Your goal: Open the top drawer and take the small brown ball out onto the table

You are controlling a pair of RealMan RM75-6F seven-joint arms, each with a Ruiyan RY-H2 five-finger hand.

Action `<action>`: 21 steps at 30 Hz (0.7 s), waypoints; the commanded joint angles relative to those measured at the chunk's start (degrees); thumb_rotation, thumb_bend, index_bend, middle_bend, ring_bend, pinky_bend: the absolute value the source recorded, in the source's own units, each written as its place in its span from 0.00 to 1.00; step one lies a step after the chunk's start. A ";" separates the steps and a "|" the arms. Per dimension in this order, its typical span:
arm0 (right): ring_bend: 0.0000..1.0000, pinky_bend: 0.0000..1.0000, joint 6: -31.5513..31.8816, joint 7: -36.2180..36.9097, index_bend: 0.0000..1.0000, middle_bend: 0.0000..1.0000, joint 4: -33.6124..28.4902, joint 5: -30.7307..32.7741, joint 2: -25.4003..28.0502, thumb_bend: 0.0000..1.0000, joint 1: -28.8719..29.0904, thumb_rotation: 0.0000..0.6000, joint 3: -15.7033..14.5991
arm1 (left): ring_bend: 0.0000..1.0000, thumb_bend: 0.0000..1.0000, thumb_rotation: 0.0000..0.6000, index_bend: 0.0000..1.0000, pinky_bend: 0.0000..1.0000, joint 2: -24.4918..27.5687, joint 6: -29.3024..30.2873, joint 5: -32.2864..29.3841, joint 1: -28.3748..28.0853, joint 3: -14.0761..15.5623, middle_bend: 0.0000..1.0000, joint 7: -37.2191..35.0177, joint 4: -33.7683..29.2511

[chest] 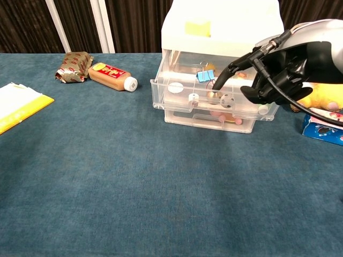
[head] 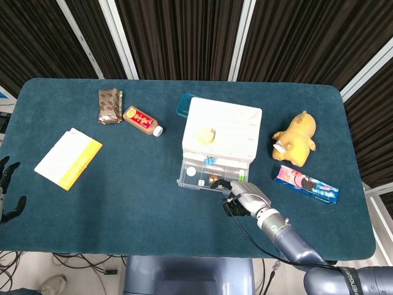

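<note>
The white drawer unit (head: 221, 130) (chest: 222, 25) stands mid-table with its clear top drawer (head: 200, 180) (chest: 179, 99) pulled out. Inside it, near the front wall, lies the small brown ball (head: 215, 180) (chest: 213, 95). My right hand (head: 245, 199) (chest: 284, 67) hovers just in front of the drawer, to its right. One dark finger (chest: 228, 72) stretches over the front wall with its tip at the ball, while the others are curled in, holding nothing. My left hand (head: 7, 189) shows only at the far left edge of the head view, fingers apart and empty.
The drawer also holds a blue clip (chest: 203, 75), a white die (chest: 193, 97) and a dotted white ball (chest: 228, 99). A yellow plush toy (head: 296, 138) and cookie pack (head: 306, 184) lie right. A bottle (head: 142, 121), snack pack (head: 110, 106) and booklet (head: 67, 158) lie left.
</note>
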 commanded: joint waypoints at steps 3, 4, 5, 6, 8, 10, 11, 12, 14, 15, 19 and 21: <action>1.00 1.00 -0.29 0.22 0.28 0.95 -0.23 -0.67 0.31 0.72 -0.25 1.00 -0.18 | 0.00 0.38 1.00 0.10 0.00 0.02 0.05 -0.01 0.02 0.01 0.00 0.07 -0.04; 1.00 1.00 -0.40 0.22 0.28 0.95 -0.20 -0.75 0.34 0.72 -0.25 1.00 -0.25 | 0.00 0.38 1.00 0.10 0.00 0.03 0.05 -0.03 0.03 0.00 0.00 0.07 -0.03; 1.00 1.00 -0.47 0.22 0.28 0.95 -0.20 -0.80 0.37 0.72 -0.25 1.00 -0.29 | 0.00 0.38 1.00 0.10 0.00 0.03 0.06 -0.04 0.03 0.00 0.00 0.07 -0.02; 1.00 1.00 -0.58 0.23 0.28 0.95 -0.21 -0.87 0.41 0.72 -0.24 1.00 -0.32 | 0.00 0.38 1.00 0.10 0.00 0.04 0.07 -0.04 0.03 -0.01 0.00 0.09 -0.01; 1.00 1.00 -0.75 0.22 0.28 0.95 -0.28 -0.99 0.54 0.72 -0.20 1.00 -0.37 | 0.00 0.38 1.00 0.10 0.00 0.05 0.10 -0.08 0.03 -0.05 0.00 0.08 -0.01; 1.00 1.00 -0.81 0.15 0.28 0.95 -0.40 -1.13 0.66 0.72 -0.17 1.00 -0.45 | 0.00 0.38 1.00 0.10 0.00 0.06 0.07 -0.13 0.03 -0.06 0.00 0.06 0.00; 1.00 1.00 -0.91 0.09 0.28 0.95 -0.46 -1.15 0.71 0.72 -0.12 1.00 -0.52 | 0.00 0.38 1.00 0.10 0.00 0.07 0.07 -0.14 0.03 -0.06 0.00 0.06 0.00; 1.00 1.00 -1.01 0.04 0.28 0.95 -0.49 -1.14 0.75 0.72 -0.06 1.00 -0.57 | 0.00 0.38 1.00 0.10 0.00 0.08 0.04 -0.17 0.02 -0.06 0.00 0.06 0.02; 1.00 1.00 -1.25 -0.13 0.28 0.95 -0.50 -1.07 0.87 0.72 0.09 1.00 -0.72 | 0.00 0.38 1.00 0.10 0.00 0.09 0.03 -0.16 0.01 -0.07 0.00 0.05 0.01; 1.00 1.00 -1.32 -0.20 0.28 0.95 -0.50 -1.02 0.93 0.72 0.16 1.00 -0.77 | 0.00 0.38 1.00 0.10 0.00 0.10 0.04 -0.16 0.01 -0.07 0.00 0.04 0.01; 1.00 1.00 -1.15 -0.15 0.28 0.95 -0.74 -1.09 1.13 0.72 0.21 1.00 -0.76 | 0.00 0.38 1.00 0.10 0.00 0.09 0.03 -0.16 0.02 -0.05 0.00 0.02 0.04; 1.00 1.00 -1.06 -0.10 0.28 0.95 -0.76 -1.10 1.20 0.72 0.21 1.00 -0.72 | 0.00 0.38 1.00 0.10 0.00 0.09 0.02 -0.14 0.00 -0.06 0.00 0.04 0.04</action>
